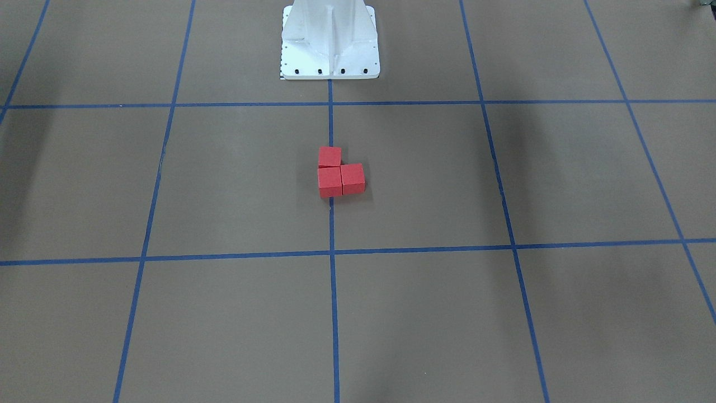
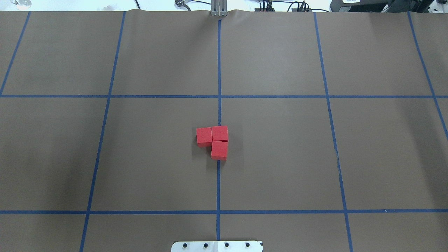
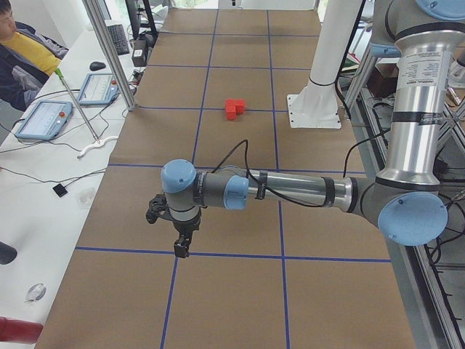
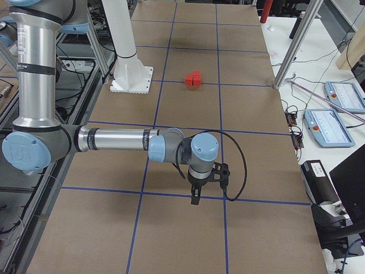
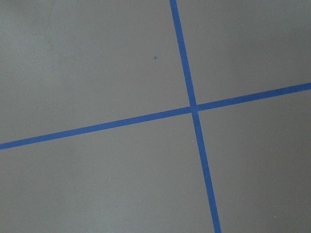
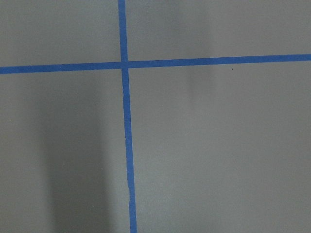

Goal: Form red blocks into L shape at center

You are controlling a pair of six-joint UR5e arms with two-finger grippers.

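Matte red cube blocks (image 2: pixel 219 133), 3 touching in an L, sit on the brown desk (image 2: pixel 280 157) astride its middle blue tape line (image 2: pixel 219 108), so the task looks done; left tool (image 3: pixel 182 246) and right tool (image 4: pixel 195 197) hang well away, whether spread or pressed together I cannot tell.

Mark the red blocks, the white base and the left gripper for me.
red blocks (image 2: pixel 219 133): overhead view, top face of the corner cube.
white base (image 1: pixel 330 45): front-facing view, its central rib.
left gripper (image 3: pixel 181 251): left side view, between the fingertips.
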